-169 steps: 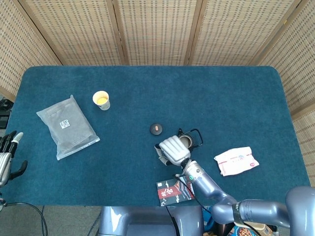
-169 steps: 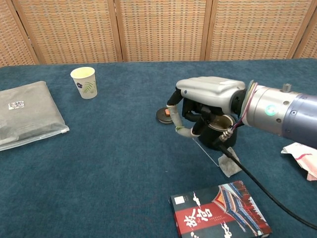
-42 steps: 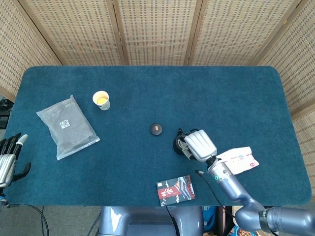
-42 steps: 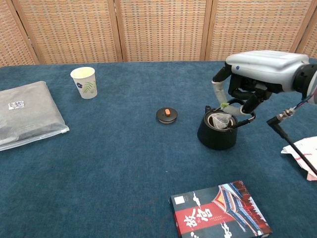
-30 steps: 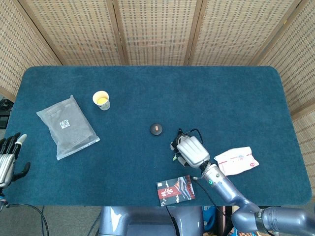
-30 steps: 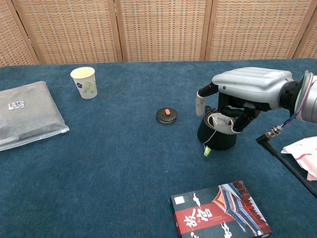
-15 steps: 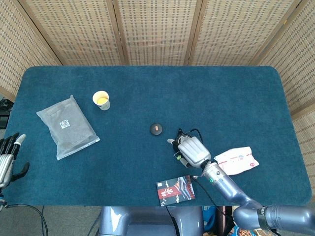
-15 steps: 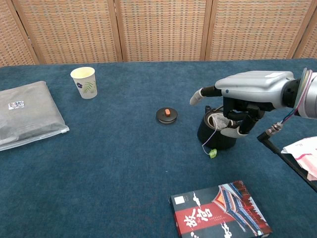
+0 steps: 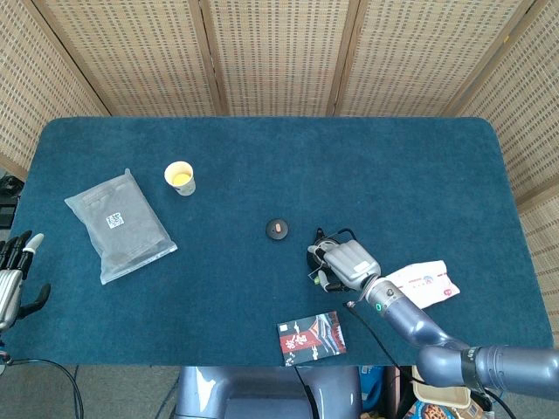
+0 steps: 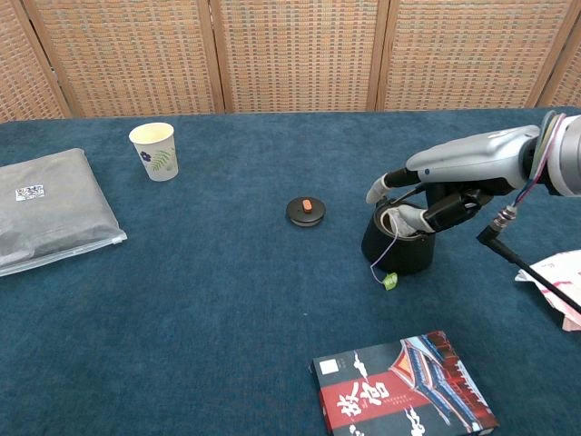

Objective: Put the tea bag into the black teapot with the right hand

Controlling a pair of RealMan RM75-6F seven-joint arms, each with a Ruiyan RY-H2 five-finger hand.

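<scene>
Right hand point(image 10: 434, 195) over black teapot point(image 10: 398, 245), fingers spread, gripping nothing. Tea bag point(image 10: 399, 221) inside pot mouth; string and green tag point(image 10: 390, 282) hang outside at 7 o'clock. Risk: fingers snag string during withdrawal, dragging bag out. Left hand point(image 9: 12, 278) idle, fingers apart, off tabletop point(image 10: 227, 300) edge.
</scene>
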